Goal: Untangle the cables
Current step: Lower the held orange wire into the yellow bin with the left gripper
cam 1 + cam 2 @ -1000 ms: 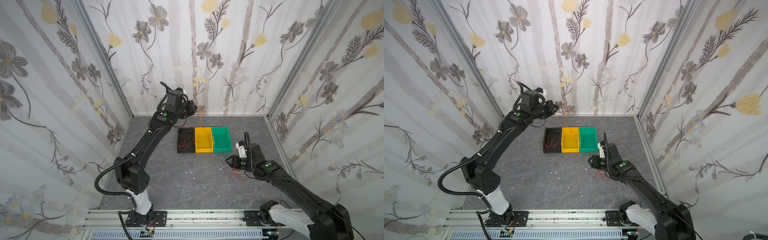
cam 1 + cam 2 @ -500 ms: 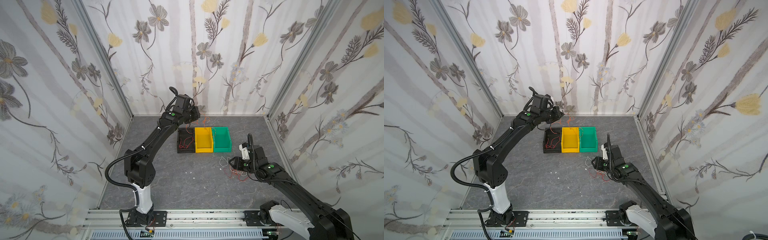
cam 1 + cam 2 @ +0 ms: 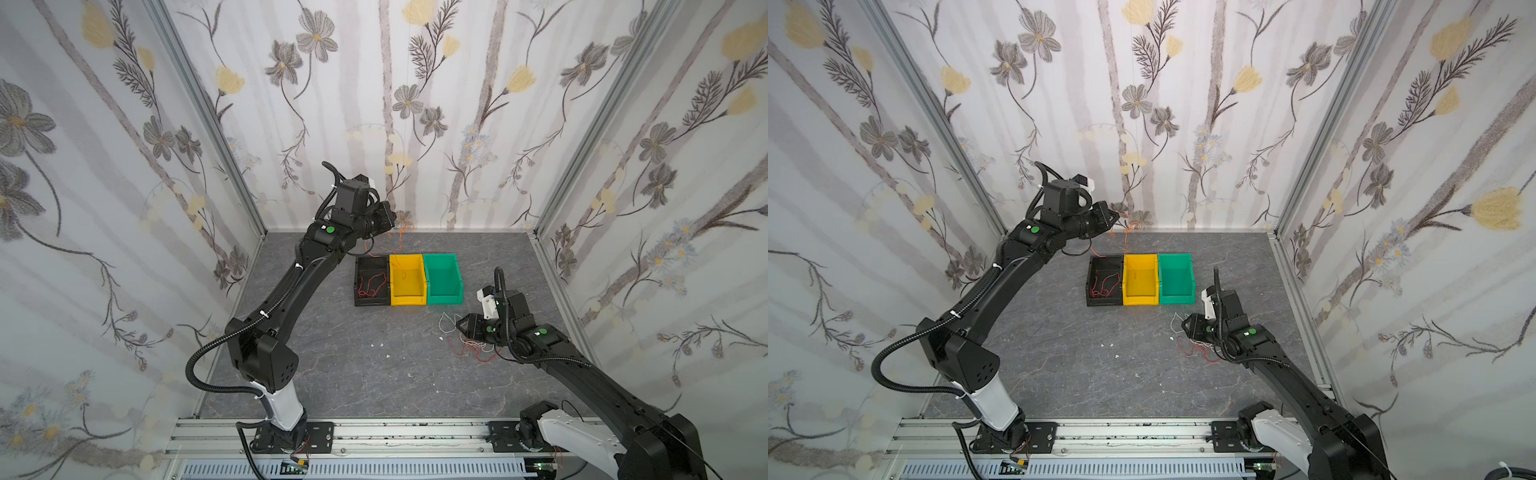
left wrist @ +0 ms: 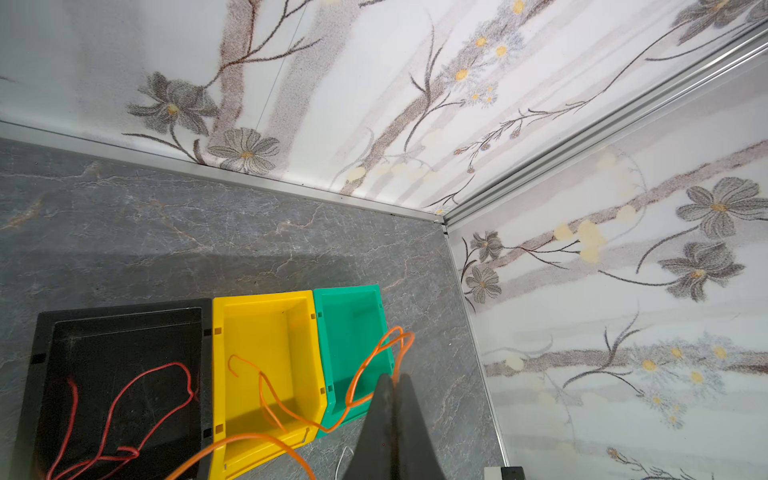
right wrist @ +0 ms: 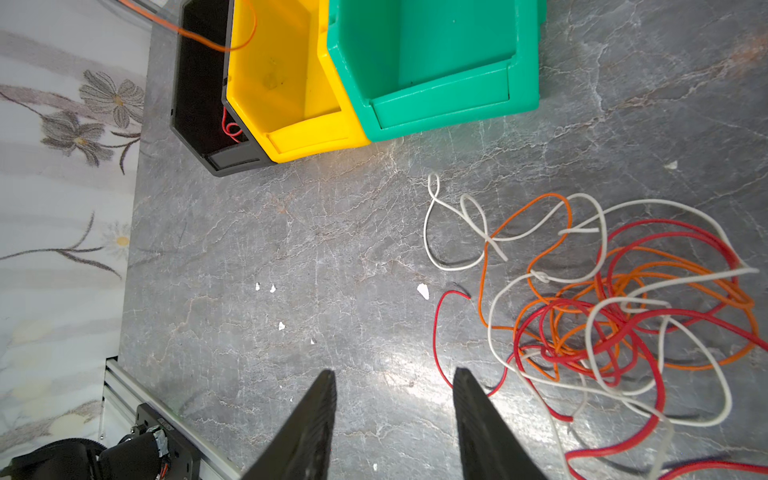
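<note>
Gripping an orange cable (image 4: 249, 435) in tightly closed left fingers (image 4: 382, 415), raised near the back wall (image 3: 457, 124), with its loose end trailing down over the yellow bin (image 4: 262, 296). Holding right fingers (image 5: 311, 415) parted and empty, low over the grey tabletop (image 5: 249, 232) just beside a tangle of red, orange and white cables (image 5: 615, 316). Showing one red cable (image 4: 174, 364) coiled in the black bin (image 4: 124, 306).

We see a black bin (image 3: 371, 302), yellow bin (image 3: 408, 300) and green bin (image 3: 445, 297) touching in a row on the table (image 3: 324, 361) — white scraps (image 3: 387, 356) nearby
</note>
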You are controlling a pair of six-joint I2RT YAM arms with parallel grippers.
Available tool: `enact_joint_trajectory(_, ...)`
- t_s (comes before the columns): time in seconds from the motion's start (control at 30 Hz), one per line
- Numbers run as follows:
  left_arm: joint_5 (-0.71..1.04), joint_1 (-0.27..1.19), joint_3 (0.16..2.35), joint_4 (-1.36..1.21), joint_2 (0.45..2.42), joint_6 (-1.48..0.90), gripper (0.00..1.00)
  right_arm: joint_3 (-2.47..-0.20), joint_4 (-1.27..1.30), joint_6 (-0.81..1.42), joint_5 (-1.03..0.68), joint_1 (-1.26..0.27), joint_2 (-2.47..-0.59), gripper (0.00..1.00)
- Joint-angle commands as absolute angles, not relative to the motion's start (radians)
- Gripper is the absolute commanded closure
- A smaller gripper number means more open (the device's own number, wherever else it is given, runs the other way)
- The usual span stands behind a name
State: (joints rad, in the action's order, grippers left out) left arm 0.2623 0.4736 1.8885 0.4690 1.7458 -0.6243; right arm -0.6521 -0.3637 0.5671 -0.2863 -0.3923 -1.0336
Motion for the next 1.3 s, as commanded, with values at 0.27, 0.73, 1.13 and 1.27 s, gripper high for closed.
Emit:
enact_joint_trajectory(0.27,0.265,0.474,1.869,0.456,1.797,-0.621,1.0,-0.634,-0.35,0.569,-0.293,-0.392,-1.004,0.52)
enact_joint_trajectory(0.73,0.179,0.509,1.86,0.504,1.943,-0.696,1.0,-0.624,-0.347,0.563,-0.285,-0.391,-1.008,0.52)
enact_joint_trajectory(1.13,0.192,0.562,1.992,0.494,2.119,-0.786,1.0,-0.616,-0.342,0.559,-0.287,-0.385,-1.011,0.52)
enact_joint_trajectory(1.27,0.195,0.562,1.971,0.455,2.149,-0.787,1.0,-0.612,-0.342,0.56,-0.291,-0.383,-1.013,0.52)
